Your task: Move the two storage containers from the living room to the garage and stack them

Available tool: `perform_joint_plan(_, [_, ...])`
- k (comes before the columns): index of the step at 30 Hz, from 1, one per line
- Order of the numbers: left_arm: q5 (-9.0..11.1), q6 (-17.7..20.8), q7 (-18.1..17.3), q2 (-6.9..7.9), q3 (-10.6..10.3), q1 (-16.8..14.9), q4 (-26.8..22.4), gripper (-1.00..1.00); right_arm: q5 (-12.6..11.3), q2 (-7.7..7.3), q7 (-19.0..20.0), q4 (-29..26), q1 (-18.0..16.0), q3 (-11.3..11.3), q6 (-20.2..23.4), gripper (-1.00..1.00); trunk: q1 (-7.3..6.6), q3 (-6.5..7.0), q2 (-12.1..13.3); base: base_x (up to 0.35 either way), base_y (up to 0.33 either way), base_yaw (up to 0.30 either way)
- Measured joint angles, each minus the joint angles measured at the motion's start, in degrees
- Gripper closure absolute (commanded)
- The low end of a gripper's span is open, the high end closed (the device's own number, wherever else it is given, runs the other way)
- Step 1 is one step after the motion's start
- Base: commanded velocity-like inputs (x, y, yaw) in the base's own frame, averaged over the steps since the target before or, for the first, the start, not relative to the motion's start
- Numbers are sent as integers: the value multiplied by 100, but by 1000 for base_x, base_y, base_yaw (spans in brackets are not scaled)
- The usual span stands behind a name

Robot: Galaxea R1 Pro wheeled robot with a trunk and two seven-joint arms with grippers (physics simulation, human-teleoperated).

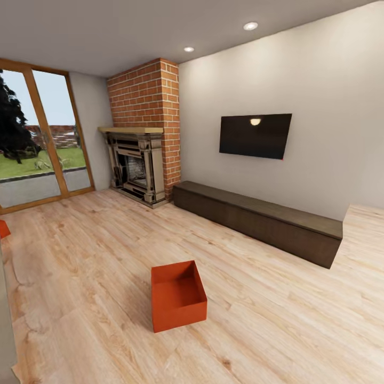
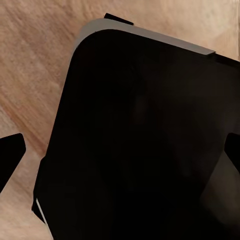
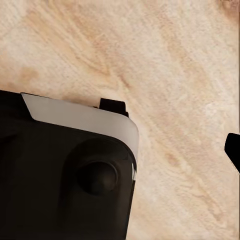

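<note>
Container (image 1: 178, 301) sits open-topped on the light plank floor (image 1: 85, 277) at about 6 o'clock in my head view, well clear of the long dark cabinet (image 1: 261, 220) at 3 o'clock and the brick fireplace (image 1: 141, 160) at 11. A sliver of orange-red at the 9 o'clock edge (image 1: 3, 228) may be the second container; too cropped to say. Both wrist views look down on planks and the robot's dark base (image 2: 145, 150). I catch dark fingertips at the frame edges, but can't tell how wide either gripper is. My read: still the approach step, nothing picked up. Next I need to drive up to the near box, lower the trunk and bring an arm over its rim.
</note>
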Motion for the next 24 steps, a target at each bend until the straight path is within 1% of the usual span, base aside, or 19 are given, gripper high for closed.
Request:
perform_joint_plan(6, [4,-1,0,8,4,0,0,-100,-5,-3,3,0,0,7,1,-100,0,0,0,192,-133,0])
perform_joint_plan(10, [65,-13,-1,24,46,0,-3,-100,1,-3,4,0,0,7,-2,-100,1,0,0,22,-14,0])
perform_joint_plan(24, [46,-10,0,36,40,0,-9,-100,38,-18,35,-7,0,8,-18,-100,1,0,0,1,-1,0])
